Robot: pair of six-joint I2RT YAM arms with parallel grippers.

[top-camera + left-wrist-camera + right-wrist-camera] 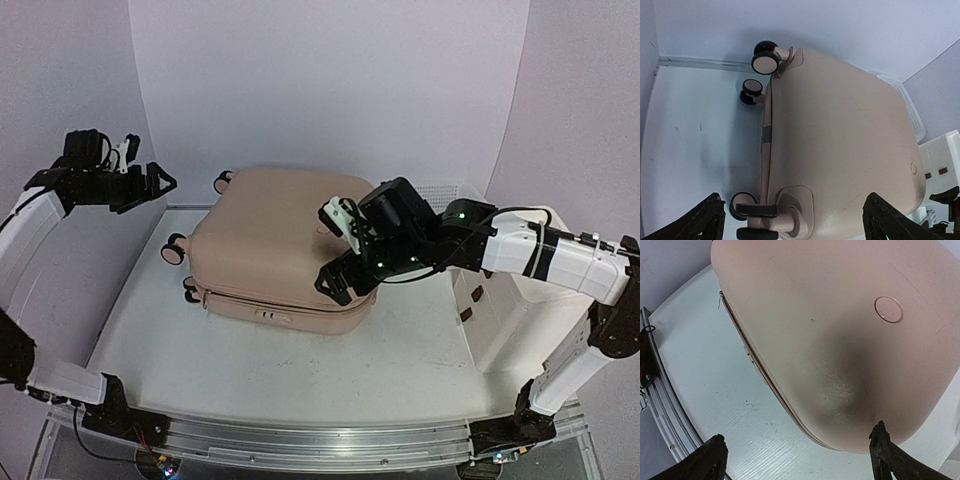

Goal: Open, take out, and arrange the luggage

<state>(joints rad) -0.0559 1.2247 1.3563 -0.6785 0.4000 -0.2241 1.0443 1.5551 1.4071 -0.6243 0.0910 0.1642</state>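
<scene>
At table centre: the luggage (280, 250) lies flat on one broad face on the white table (300, 385), its long axis running roughly 9 to 3 o'clock in the top view.
Progress: I judge no step of the task finished. The two shell halves sit together, no lining shows, and nothing has been taken out.
Left to do: run the zipper round, lift the lid, take out the contents and arrange them. That is the whole job, as far as I can see.
Left gripper (148, 192): raised in the air out at 10 o'clock, well apart from the luggage, jaws spread wide with nothing between them.
Right gripper (338, 250): over the luggage's 4 o'clock corner, jaws wide and empty. I cannot tell whether a finger touches the shell.
Shell: pale pink hard plastic with rounded corners, smooth apart from faint scuffs, and a small round badge (888, 309) near one end.
Zipper seam (757, 375): rings the middle of the case, with what looks like a small pull at one corner.
Wheels (765, 62): black with pink hubs, all at the 9 o'clock end.
Neighbours: a white drawer cabinet (500, 320) near the 3 o'clock end and a white mesh basket (905, 100) behind it.
</scene>
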